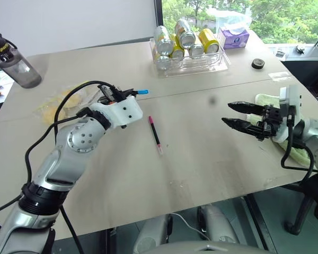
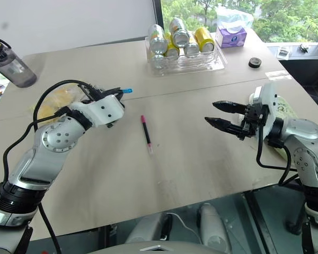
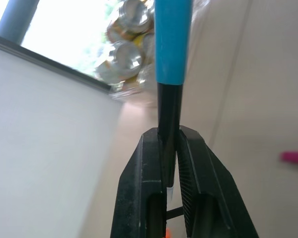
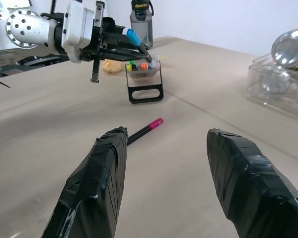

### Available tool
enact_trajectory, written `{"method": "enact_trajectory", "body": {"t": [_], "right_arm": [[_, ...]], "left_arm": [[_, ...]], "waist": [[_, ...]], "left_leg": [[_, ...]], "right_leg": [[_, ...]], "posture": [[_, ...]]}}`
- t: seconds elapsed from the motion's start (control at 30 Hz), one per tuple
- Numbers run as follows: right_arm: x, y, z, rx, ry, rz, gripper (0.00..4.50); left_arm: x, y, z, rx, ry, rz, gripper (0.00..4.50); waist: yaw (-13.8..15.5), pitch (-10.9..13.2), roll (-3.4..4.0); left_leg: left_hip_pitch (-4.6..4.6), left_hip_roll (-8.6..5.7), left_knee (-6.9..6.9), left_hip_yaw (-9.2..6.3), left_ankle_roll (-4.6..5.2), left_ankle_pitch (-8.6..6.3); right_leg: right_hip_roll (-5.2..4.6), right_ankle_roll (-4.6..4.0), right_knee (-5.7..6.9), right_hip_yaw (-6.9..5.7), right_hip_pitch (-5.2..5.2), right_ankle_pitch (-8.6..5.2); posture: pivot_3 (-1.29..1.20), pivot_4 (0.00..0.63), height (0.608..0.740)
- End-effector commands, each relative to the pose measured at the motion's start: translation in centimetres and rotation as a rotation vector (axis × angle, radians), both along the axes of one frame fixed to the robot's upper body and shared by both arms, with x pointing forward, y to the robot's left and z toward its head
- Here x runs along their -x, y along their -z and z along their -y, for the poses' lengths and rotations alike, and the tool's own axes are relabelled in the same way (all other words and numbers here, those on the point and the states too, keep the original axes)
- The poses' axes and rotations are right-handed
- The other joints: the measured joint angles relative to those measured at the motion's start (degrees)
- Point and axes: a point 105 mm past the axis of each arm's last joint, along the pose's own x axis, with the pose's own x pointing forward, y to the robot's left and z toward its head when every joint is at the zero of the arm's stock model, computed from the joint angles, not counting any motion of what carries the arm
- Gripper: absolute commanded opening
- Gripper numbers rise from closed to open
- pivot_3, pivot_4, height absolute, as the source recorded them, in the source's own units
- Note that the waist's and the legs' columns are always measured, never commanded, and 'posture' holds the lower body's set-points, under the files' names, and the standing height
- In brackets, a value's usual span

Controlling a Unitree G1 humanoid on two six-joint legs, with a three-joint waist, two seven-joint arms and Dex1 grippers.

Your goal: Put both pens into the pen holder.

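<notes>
Neither pen looks to be in the holder, so by my judgement the task is at its first half: one pen is in hand and on its way, the other has not been picked up. The counter spans most of the left eye view, and the left claw, left of centre there, is clenched on the blue pen; the left wrist view shows its black barrel pinched between the two fingers with the light-blue end sticking out ahead. That pen runs roughly level, its long axis across the frame, blue end toward the right. The right claw, at the right side of the left eye view, is released with nothing between its fingers. The pink pen lies flat on the counter near the frame's centre, between the two claws, its long axis running up and down the frame with a slight lean, magenta end toward the top. The pen holder stands in the upper middle of the right wrist view, just beside the blue pen's tip, with small markers showing inside.
</notes>
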Motion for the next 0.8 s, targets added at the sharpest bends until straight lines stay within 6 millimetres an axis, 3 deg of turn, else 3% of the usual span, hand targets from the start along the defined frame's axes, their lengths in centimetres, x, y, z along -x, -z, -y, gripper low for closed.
{"method": "enact_trajectory", "body": {"t": [0.03,0.8], "right_arm": [[0.1,-2.0,-0.2,-0.048,-0.031,0.101,2.67],[0.0,-3.5,-1.2,-0.151,-0.109,0.088,2.67]], "left_arm": [[0.3,-1.1,0.7,-0.063,-0.016,0.096,0.00],[-0.8,0.3,-3.3,-0.024,-0.212,0.039,0.00]], "waist": [[-0.03,0.00,0.00],[0.10,-0.01,0.01]], "left_leg": [[-0.01,-0.01,0.01,0.00,0.00,0.00],[-0.26,-0.08,0.27,-0.38,-0.01,0.01]], "right_leg": [[-0.01,0.00,0.00,-0.01,0.00,0.00],[-0.09,0.00,0.05,-0.40,-0.02,0.00]], "posture": [[0.00,0.150,0.739],[0.00,0.150,0.739]]}}
